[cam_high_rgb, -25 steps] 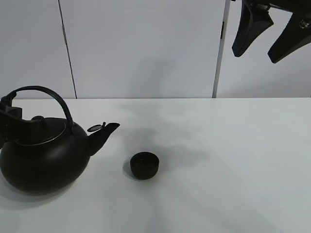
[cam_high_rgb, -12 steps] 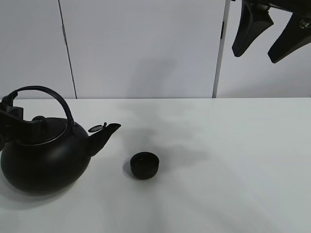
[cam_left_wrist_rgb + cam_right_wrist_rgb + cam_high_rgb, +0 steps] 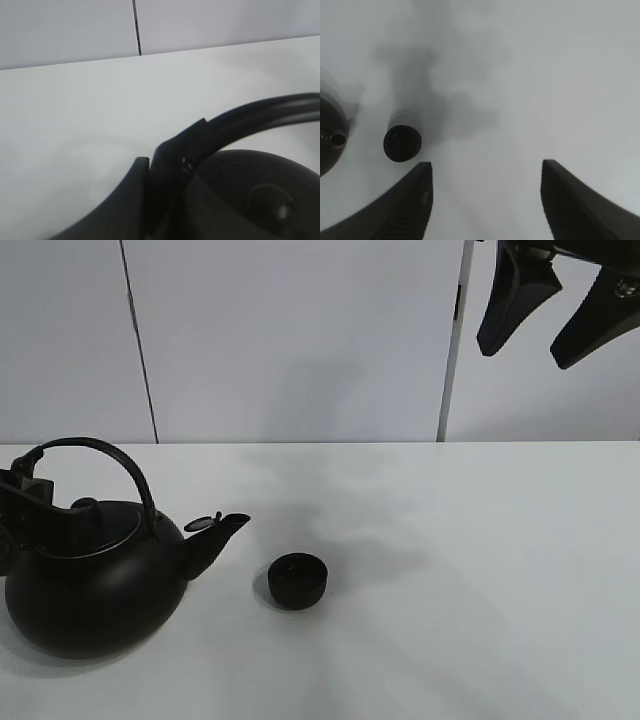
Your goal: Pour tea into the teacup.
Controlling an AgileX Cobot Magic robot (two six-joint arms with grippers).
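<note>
Your left gripper (image 3: 25, 502) is clamped tight on the arched handle (image 3: 110, 455) of the black kettle (image 3: 95, 590), near the handle's rear end; the left wrist view shows the jaws pinched around that bar. That hold likely let you tip the body forward around the grip, spout leading. The kettle sits at the left of the white table (image 3: 480, 590), spout (image 3: 215, 533) aimed toward the teacup (image 3: 297, 580). The cup stands upright and bare, near the spout tip but apart from it, slightly nearer the camera. No tea stream is visible in any view, so judge pouring as over. Your right gripper (image 3: 545, 310) hangs high above the far right of the table, fingers spread, empty; from its wrist camera you look straight down on the teacup (image 3: 402, 143) and the kettle's edge (image 3: 330, 135). It's parked clear of the pour. Room: open tabletop all round the cup, nothing to snag. The kettle sits close to the left edge of the high view.
</note>
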